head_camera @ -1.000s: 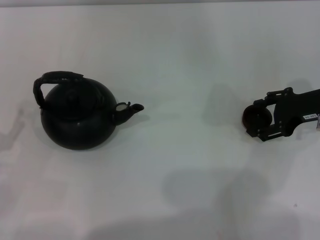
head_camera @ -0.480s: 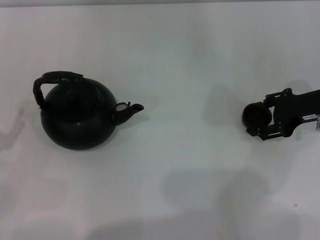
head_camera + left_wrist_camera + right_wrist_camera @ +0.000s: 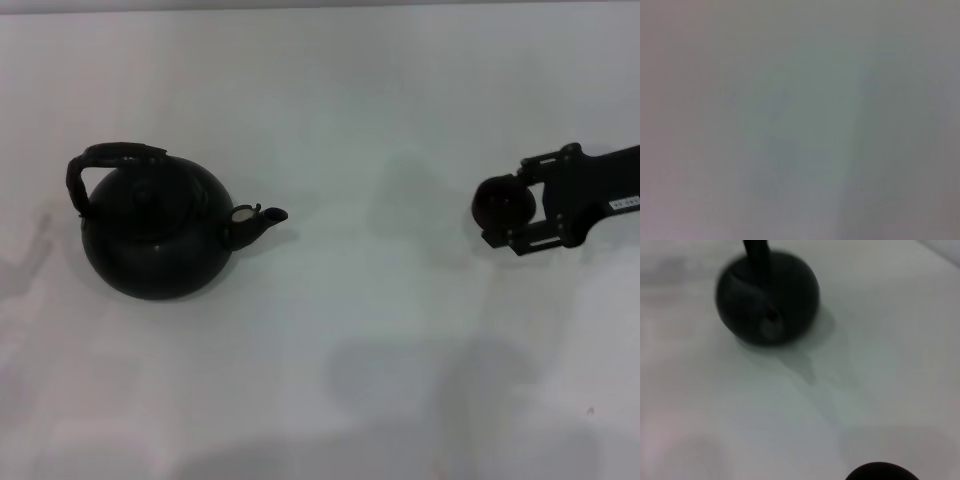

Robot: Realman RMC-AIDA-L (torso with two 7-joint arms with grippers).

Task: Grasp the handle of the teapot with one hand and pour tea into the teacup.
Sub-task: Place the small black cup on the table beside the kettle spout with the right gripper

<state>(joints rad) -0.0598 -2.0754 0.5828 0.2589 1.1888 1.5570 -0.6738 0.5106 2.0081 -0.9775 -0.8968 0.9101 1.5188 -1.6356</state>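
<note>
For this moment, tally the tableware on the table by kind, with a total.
Large round matte black teapot with arched handle, standing at the robot's left: 1
Small round dark handleless teacup, between the fingers of the right tool: 1
Total: 2
</note>
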